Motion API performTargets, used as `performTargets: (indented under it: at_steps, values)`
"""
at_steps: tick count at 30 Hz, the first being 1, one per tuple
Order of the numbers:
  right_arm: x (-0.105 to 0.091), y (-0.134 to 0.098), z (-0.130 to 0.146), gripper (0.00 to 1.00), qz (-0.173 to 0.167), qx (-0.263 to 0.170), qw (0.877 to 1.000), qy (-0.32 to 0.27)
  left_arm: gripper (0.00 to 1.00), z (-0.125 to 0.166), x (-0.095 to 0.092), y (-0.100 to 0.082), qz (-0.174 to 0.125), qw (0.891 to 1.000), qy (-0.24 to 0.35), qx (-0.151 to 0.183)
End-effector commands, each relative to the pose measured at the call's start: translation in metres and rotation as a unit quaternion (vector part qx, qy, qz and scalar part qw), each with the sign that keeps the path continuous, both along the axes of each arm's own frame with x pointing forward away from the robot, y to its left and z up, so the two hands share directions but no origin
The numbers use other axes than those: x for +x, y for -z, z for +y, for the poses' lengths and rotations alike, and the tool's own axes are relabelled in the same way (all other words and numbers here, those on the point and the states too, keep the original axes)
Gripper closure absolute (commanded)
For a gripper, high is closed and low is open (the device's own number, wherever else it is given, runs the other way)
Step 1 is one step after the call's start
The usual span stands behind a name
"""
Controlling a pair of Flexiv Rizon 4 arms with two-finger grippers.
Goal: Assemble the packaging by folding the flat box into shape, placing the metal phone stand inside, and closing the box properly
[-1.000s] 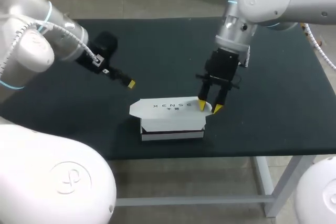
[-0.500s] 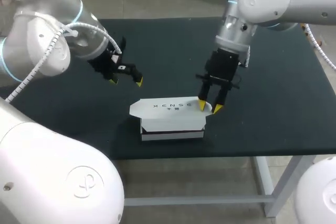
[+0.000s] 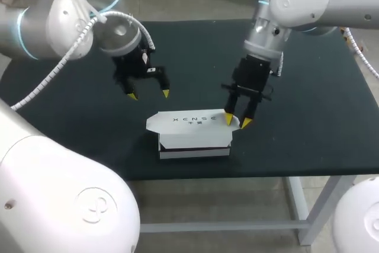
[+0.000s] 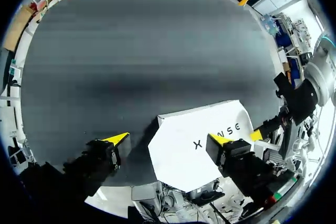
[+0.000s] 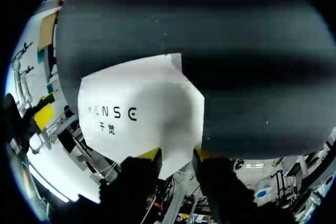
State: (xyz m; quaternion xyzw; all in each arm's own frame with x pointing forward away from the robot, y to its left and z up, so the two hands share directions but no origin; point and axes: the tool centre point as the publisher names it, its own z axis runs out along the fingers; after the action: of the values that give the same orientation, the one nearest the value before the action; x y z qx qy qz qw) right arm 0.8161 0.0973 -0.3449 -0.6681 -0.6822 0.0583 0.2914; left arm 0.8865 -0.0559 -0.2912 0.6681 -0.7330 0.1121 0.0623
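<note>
- The box (image 3: 194,139) stands folded into shape, its lid (image 3: 189,120) lying flat on top. You cannot see the phone stand, so it is probably already inside.
- Your right gripper (image 3: 236,121) has its fingers slightly apart, holding nothing, with the lid's right end under the tips.
- Your left gripper (image 3: 148,94) hangs spread wide and empty, with the lid's left end below its fingers.
- You are at the closing step. Next, press the lid down and tuck its flap.
</note>
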Motion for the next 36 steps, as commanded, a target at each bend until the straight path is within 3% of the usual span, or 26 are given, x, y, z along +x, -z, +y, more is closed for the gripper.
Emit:
performTargets:
  at_steps: [1,2,3,4,13,16,18,20,22,23,26,36]
  values:
    - [-0.001,0.001,-0.001,0.57,-0.001,0.000,1.000,0.001,0.00,-0.012,0.007,0.009,0.171,0.982,0.022,0.080]
    - [-0.001,0.001,-0.001,0.57,-0.001,0.000,1.000,0.001,0.00,-0.013,0.005,0.009,0.173,0.981,0.010,0.089]
    - [-0.001,0.001,-0.001,0.57,-0.001,0.000,1.000,0.001,0.00,-0.015,0.003,0.010,0.159,0.979,-0.046,0.118]
    - [-0.001,0.001,-0.001,0.57,-0.001,0.000,1.000,0.001,0.00,-0.016,0.001,0.011,0.137,0.970,-0.127,0.152]
    - [-0.001,0.002,-0.001,0.57,0.000,0.000,1.000,0.001,0.00,-0.016,0.001,0.011,0.137,0.970,-0.127,0.152]
    - [-0.002,0.002,0.000,0.57,-0.001,0.001,1.000,0.002,0.00,-0.019,0.002,0.015,0.158,0.972,-0.113,0.129]
    - [-0.002,0.002,-0.001,0.57,-0.001,0.001,1.000,0.003,0.00,-0.017,-0.001,0.017,0.154,0.977,-0.102,0.107]
    - [-0.003,0.003,-0.002,0.57,0.000,0.000,1.000,0.004,0.30,-0.015,-0.004,0.019,0.151,0.979,-0.092,0.099]
    - [-0.003,0.003,-0.002,0.57,0.001,-0.001,1.000,0.005,0.47,-0.014,-0.008,0.021,0.150,0.980,-0.089,0.095]
    - [-0.003,0.003,-0.003,0.57,0.001,-0.001,1.000,0.005,0.51,-0.013,-0.009,0.022,0.150,0.981,-0.085,0.089]
    - [-0.003,0.003,-0.003,0.57,0.001,-0.001,1.000,0.006,0.42,-0.012,-0.016,0.024,0.157,0.982,-0.083,0.070]
    - [-0.003,0.005,-0.002,0.57,0.001,-0.001,1.000,0.009,0.49,-0.023,-0.041,0.027,0.180,0.975,-0.119,0.057]
